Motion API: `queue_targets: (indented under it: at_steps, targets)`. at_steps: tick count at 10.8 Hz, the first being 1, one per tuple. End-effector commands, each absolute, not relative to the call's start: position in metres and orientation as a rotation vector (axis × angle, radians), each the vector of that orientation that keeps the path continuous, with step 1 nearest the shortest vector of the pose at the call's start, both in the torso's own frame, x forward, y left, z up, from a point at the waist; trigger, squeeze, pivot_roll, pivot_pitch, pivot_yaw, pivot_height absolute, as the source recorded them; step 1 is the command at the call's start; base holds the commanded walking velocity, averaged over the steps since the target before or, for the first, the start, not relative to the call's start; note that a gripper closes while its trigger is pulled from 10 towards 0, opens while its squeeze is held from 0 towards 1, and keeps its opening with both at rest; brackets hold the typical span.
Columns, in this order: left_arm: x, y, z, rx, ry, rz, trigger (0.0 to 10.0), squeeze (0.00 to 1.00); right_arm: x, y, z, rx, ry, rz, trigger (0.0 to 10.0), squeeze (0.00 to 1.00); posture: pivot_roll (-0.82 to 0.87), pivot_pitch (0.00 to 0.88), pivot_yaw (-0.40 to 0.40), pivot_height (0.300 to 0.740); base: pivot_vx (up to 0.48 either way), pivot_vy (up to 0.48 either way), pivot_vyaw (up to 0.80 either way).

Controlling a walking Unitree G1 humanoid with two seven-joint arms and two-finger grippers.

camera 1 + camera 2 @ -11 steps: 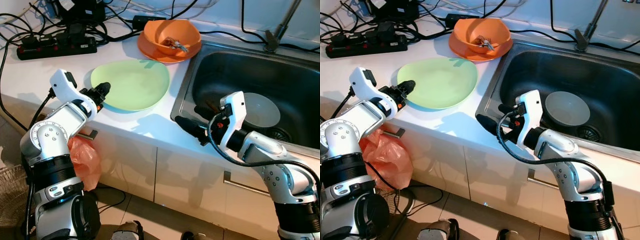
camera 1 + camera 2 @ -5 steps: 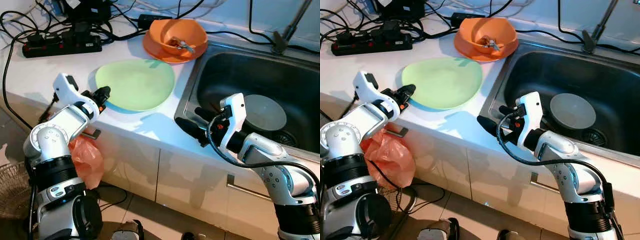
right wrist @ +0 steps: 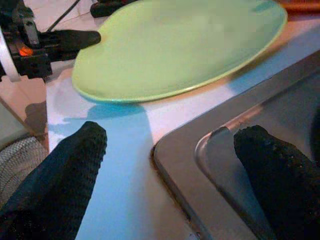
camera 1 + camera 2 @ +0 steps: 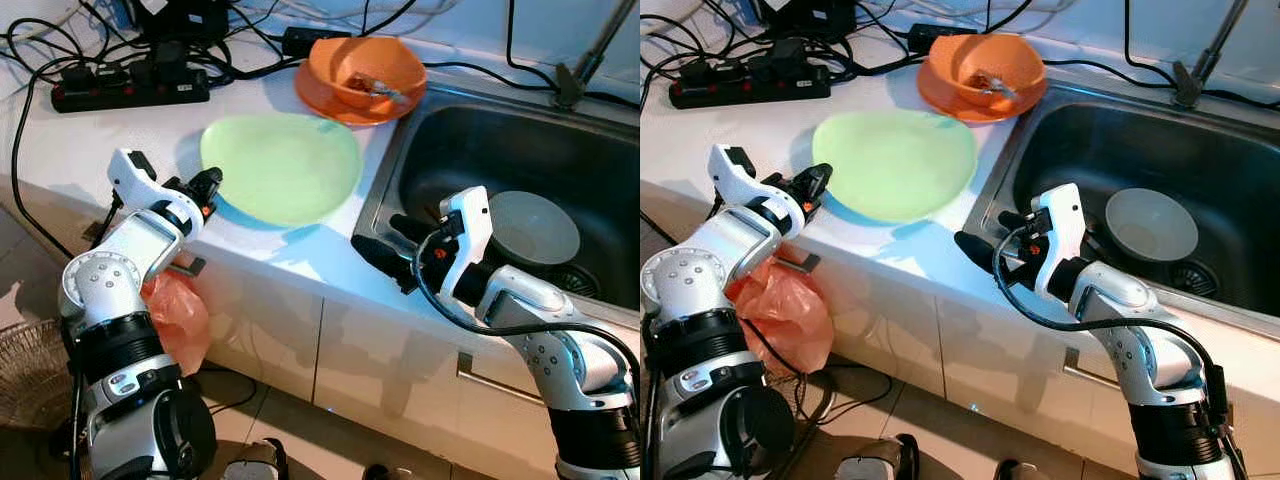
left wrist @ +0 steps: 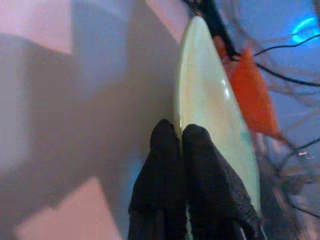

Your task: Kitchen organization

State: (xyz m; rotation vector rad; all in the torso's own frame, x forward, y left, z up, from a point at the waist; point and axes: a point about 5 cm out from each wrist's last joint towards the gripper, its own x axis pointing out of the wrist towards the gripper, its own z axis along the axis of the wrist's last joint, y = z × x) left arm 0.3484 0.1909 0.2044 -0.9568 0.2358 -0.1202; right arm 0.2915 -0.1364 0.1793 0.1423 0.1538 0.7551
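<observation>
A pale green plate (image 4: 282, 165) is held just above the white counter (image 4: 100, 140), left of the sink. My left gripper (image 4: 208, 184) is shut on its near-left rim; in the left wrist view the two black fingertips (image 5: 196, 137) pinch the plate's (image 5: 210, 100) edge. The plate (image 3: 175, 47) looks slightly tilted, with a shadow under it. My right gripper (image 4: 385, 240) is open over the counter's front edge, by the sink's left rim (image 3: 180, 155), holding nothing. An orange bowl (image 4: 362, 70) on an orange plate stands behind the green plate, with a small metal thing in it.
The steel sink (image 4: 470, 150) holds a grey dish (image 4: 533, 228); a tap (image 4: 585, 55) rises behind it. Power strips and cables (image 4: 130, 85) crowd the counter's back left. An orange plastic bag (image 4: 175, 315) hangs below the counter, and a wicker basket (image 4: 25, 365) sits on the floor at left.
The whole picture has shifted a little, so the camera has moved. Both grippers keep their places relative to the plate and the sink.
</observation>
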Motion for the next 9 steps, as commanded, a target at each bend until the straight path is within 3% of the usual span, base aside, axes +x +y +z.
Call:
queue_targets:
  at_steps: [1, 4, 9]
  targets:
    - [0.346, 0.182, 0.186, -0.970, 0.324, -0.119, 0.0, 0.00, 0.293, -0.136, 0.180, 0.137, 0.147, 0.751, 10.0, 0.00, 0.12, 0.145, -0.011, 0.740, 0.000, 0.000, 0.00]
    - [0.329, 0.189, 0.196, -0.958, 0.247, -0.105, 0.0, 0.00, 0.293, -0.138, 0.179, 0.131, 0.149, 0.739, 10.0, 0.00, 0.12, 0.146, -0.011, 0.740, 0.000, 0.000, 0.00]
    - [0.312, 0.187, 0.188, -1.007, 0.180, -0.308, 0.0, 0.00, 0.298, -0.138, 0.179, 0.146, 0.148, 0.731, 10.0, 0.00, 0.13, 0.136, -0.017, 0.740, 0.000, 0.000, 0.00]
